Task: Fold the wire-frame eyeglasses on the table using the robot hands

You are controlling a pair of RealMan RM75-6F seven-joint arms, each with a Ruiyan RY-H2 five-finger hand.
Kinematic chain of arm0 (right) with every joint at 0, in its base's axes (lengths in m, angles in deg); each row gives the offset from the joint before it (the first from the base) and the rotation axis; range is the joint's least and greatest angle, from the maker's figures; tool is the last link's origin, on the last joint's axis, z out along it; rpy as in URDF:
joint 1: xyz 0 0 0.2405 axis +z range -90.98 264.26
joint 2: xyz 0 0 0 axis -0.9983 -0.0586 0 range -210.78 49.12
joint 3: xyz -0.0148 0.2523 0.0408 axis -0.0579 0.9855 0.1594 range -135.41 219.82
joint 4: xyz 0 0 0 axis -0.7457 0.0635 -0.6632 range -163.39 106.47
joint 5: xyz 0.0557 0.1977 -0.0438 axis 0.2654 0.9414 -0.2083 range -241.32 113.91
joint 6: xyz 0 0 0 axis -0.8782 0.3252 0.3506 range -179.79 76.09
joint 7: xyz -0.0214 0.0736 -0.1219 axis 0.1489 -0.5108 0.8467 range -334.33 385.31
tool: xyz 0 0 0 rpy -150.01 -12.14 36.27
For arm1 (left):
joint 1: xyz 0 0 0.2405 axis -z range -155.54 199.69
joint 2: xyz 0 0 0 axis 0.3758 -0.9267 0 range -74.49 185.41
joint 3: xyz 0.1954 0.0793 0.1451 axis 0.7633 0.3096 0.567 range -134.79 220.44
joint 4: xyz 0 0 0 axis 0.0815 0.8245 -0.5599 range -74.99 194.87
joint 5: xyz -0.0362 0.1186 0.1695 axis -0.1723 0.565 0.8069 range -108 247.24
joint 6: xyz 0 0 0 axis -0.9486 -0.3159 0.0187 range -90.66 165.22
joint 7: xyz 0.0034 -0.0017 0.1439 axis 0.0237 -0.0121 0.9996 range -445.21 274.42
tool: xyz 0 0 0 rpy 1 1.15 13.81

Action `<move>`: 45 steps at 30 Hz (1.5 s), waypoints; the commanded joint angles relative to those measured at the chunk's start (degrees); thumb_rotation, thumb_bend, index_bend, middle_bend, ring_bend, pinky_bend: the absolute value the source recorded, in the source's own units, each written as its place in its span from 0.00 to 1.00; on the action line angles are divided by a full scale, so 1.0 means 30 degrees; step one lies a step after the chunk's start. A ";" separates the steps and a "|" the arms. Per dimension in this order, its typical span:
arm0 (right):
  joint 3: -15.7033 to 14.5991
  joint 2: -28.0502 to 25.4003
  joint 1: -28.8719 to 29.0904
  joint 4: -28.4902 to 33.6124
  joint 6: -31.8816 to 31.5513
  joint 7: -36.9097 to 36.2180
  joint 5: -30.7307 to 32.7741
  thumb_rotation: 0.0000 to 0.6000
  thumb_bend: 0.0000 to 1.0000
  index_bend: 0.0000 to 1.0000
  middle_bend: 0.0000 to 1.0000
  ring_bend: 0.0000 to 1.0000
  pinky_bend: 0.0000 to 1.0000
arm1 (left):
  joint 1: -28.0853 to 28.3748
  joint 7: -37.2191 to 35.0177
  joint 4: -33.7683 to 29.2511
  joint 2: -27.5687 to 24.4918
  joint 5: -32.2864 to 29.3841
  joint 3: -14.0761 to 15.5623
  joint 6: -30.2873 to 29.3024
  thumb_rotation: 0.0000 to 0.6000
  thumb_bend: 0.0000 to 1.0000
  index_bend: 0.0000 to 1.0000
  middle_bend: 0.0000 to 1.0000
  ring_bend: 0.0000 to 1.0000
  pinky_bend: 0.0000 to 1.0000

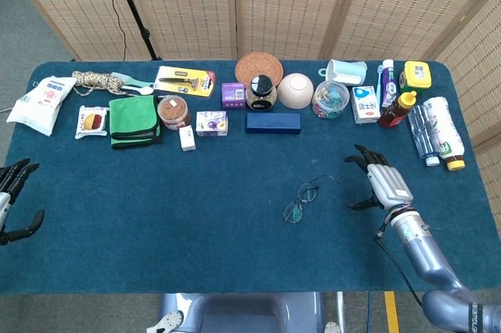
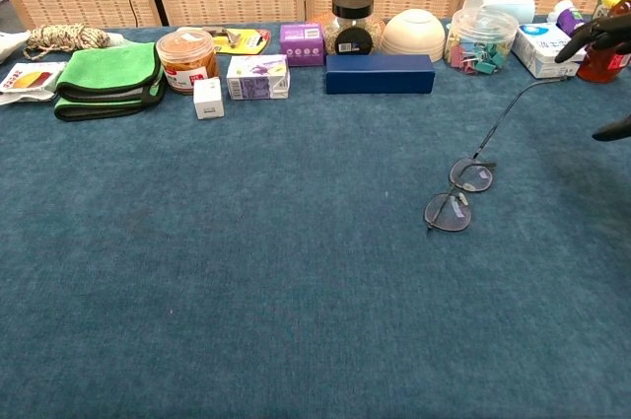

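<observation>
— Where were the thin wire-frame eyeglasses [image 1: 301, 200]?

— On the blue cloth-covered table [image 1: 196, 215], right of centre, lenses flat on the cloth, one temple arm sticking up and out toward the right hand [image 1: 379, 184].

— Did that hand hold them?

— No. It hung just beside them, fingers spread and curved, gripping nothing.

— And the left hand [image 1: 11, 198]?

— At the table's left edge, well apart from the glasses, fingers apart and empty.

— Anything near the glasses?

— A dark blue oblong case [image 2: 380, 73] lay farther back.
</observation>
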 commanded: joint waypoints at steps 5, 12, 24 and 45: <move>0.1591 -0.0801 -0.0176 -0.0414 0.2649 -0.7477 -0.2534 1.00 0.01 0.18 0.05 0.00 0.01 | -0.0057 -0.0050 0.0026 -0.0052 -0.0037 0.0024 -0.0058 0.75 0.43 0.00 0.00 0.00 0.00; 0.3064 0.0037 0.0569 -0.1888 0.4891 -1.3830 -0.3540 1.00 0.02 0.21 0.13 0.10 0.16 | -0.0080 -0.0037 0.0099 -0.0140 -0.0132 0.0013 -0.0098 0.74 0.43 0.00 0.00 0.00 0.00; 0.3689 0.1572 0.2423 -0.4552 0.8097 -1.8068 -0.4385 1.00 0.03 0.29 0.22 0.23 0.27 | -0.0174 -0.0165 0.0315 -0.0284 -0.0333 0.0065 -0.0064 0.75 0.43 0.00 0.00 0.00 0.00; 0.2999 0.1421 0.3005 -0.5380 0.9963 -1.9346 -0.5692 1.00 0.04 0.33 0.28 0.32 0.40 | -0.0179 -0.0231 0.0464 -0.0234 -0.0392 0.0081 0.0064 0.74 0.42 0.00 0.00 0.00 0.00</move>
